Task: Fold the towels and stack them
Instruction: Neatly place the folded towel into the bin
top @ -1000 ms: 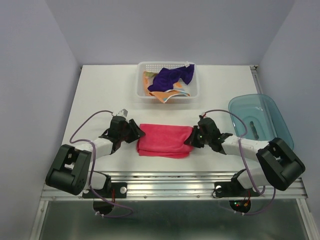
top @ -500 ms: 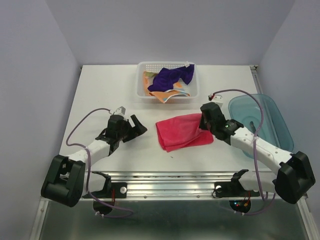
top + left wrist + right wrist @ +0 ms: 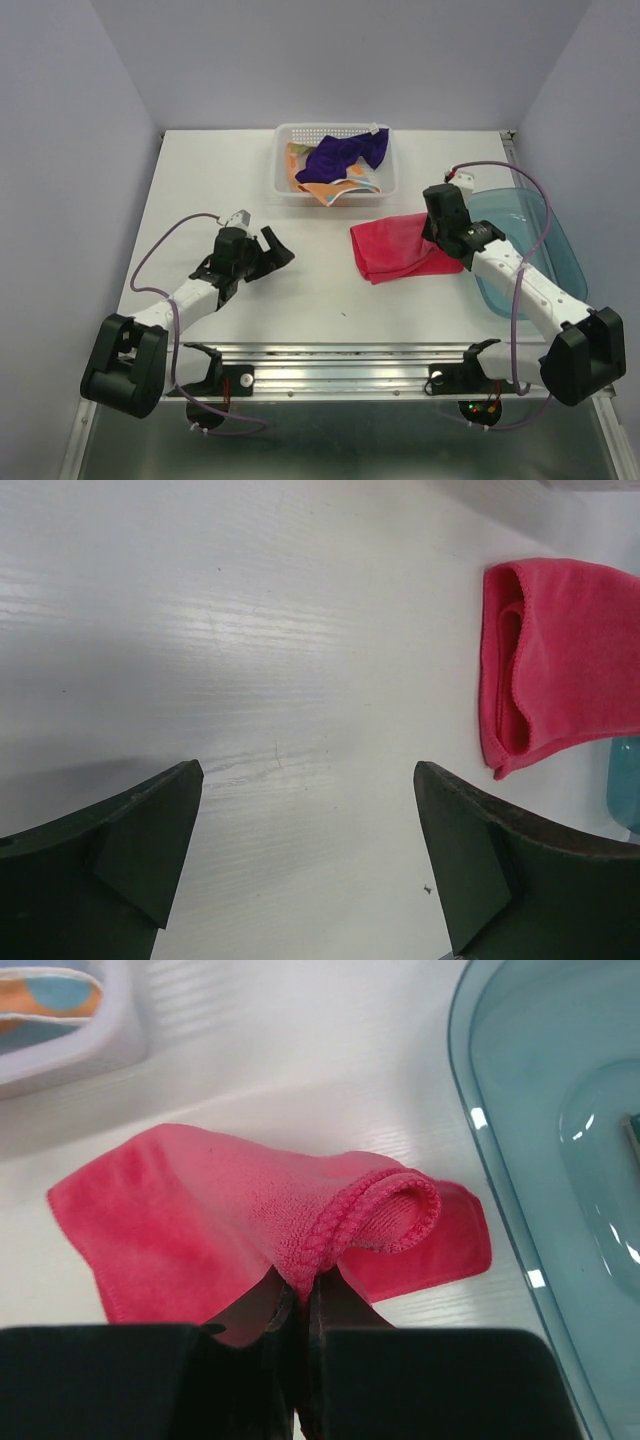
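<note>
Pink towel (image 3: 392, 250): clamped at its folded edge by right gripper (image 3: 298, 1305), near the table's (image 3: 200, 180) right edge beside the tray (image 3: 545, 215); pinched there to hold layers together. Left gripper (image 3: 310, 820): spread wide, empty, clear of cloth. Orange towel (image 3: 330, 191) and purple towel (image 3: 340, 155): in basket (image 3: 281, 170), far edge.

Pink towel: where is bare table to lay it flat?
Bare table between the open left gripper and the pink towel, and left of the white basket. Crowded on the right: teal tray beside the right gripper pinching the towel.

I can't read any text, label, brand or number anywhere from here: not on the towels, basket, tray or arms.
</note>
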Motion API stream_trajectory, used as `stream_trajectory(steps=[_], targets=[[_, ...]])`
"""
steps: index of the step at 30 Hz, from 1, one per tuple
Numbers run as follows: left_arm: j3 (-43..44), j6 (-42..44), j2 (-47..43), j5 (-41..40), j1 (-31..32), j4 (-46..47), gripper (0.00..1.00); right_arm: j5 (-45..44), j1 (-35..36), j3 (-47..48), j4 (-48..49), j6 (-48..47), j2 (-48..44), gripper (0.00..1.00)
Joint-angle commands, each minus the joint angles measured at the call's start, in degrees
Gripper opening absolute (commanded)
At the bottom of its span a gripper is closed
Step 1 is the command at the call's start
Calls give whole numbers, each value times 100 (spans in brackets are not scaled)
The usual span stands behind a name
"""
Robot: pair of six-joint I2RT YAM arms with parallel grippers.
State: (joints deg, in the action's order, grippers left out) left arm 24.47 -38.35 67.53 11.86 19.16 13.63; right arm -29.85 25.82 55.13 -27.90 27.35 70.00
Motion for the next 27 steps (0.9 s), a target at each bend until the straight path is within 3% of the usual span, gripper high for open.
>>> stream_trajectory(steps=[1,6,10,16,19,23,25,27], targets=[[190,65,23,263,53,262,99,207,-375,-231,171,-29,23,1],[549,-164,453,317,825,702,99,436,-648,-380,426,-46,84,1],[1365,-331,1470,282,1703,790,99,585,-912,-503,540,-20,251,1],[2544,-358,2799,282,2320,694,99,857,-1167,-706,794,-142,374,1],[3395,-279,3589,-103,2470,204,98,1059,-1229,-758,918,-204,409,1],[3881,-208,4022,-544,2637,-316,98,1288,-1246,-811,1093,-204,436,1],[3977,-217,4145,-588,2724,-413,94,1350,-1246,-829,1120,-213,453,1],[4092,-243,4303,-719,2777,-545,79,1385,-1255,-829,1129,-222,497,1]])
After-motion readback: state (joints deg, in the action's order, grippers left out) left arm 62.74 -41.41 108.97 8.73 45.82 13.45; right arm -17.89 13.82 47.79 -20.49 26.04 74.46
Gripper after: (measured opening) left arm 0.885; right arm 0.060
